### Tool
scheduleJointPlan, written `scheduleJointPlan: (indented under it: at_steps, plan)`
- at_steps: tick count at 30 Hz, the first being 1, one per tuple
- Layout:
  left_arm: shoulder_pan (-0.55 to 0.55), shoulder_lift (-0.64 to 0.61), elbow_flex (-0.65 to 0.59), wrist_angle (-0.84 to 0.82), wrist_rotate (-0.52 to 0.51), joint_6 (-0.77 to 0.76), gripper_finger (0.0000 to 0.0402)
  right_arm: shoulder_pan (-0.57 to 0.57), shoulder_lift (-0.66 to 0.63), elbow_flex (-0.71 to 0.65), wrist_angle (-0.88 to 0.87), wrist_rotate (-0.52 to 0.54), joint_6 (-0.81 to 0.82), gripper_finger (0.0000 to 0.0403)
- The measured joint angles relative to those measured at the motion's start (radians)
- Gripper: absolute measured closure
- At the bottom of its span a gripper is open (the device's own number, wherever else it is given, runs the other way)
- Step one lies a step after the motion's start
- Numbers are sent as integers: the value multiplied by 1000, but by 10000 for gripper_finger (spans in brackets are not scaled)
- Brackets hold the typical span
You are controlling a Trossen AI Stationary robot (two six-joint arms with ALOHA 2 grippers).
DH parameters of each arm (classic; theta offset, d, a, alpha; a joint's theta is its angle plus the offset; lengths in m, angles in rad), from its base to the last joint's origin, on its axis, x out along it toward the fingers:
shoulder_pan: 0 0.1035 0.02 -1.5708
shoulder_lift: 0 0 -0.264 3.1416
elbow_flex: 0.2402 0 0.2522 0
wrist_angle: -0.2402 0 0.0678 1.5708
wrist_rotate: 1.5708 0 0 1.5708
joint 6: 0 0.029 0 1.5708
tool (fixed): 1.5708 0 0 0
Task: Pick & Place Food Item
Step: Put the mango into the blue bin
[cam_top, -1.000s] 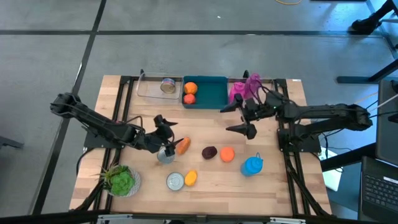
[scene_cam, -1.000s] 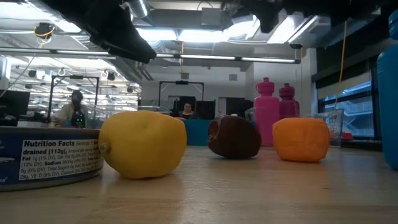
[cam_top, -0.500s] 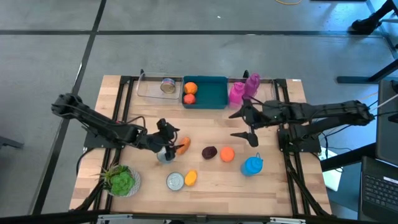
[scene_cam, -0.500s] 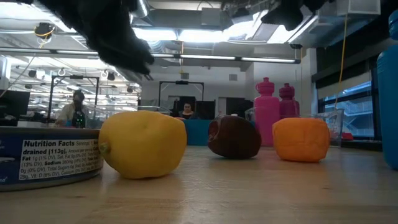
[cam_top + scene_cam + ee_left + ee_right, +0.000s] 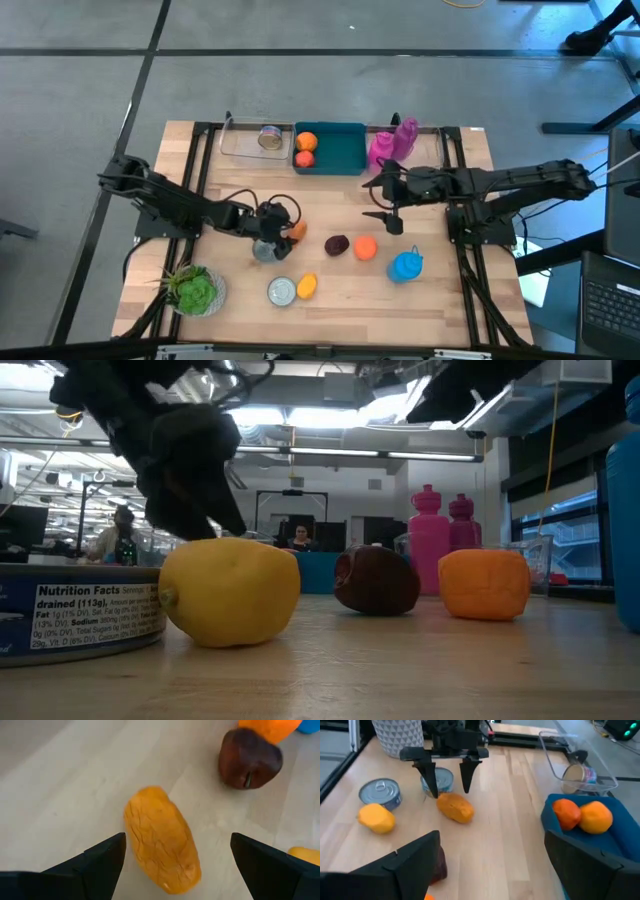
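An oblong orange food item lies on its side on the wooden table, left of the middle. My left gripper hangs over it, open and slanting down. In the right wrist view its two fingers stand on either side of the item's far end, apart from it. My right gripper is open in the air right of the middle, facing the left arm, with nothing between its fingers.
A dark red fruit, an orange and a blue object lie to the right. Two cans and a lemon lie nearer. At the back are a teal bin holding two oranges, a clear tray and pink bottles. A potted plant stands near left.
My left gripper has sunk toward the oblong orange item and rolled about its own axis, so that its fingers now straddle the item. My right gripper has sunk a little and turned, still facing the table's left side. No object has moved.
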Motion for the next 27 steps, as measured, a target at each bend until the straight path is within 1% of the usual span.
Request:
scheduleJointPlan:
  at_steps: [5,10,16,20,27]
  plan:
    - [0,33,0,4,32,-63,52,-5,56,0,0,0,-1,46]
    - [0,65,0,6,34,-91,52,-7,127,0,22,0,-4,47]
    - [0,134,26,18,64,-90,52,-8,200,0,103,0,-22,47]
    - [0,178,53,18,66,-61,52,-19,216,0,133,-1,-26,47]
    - [4,243,66,11,48,-45,52,-38,217,0,131,-5,-26,47]
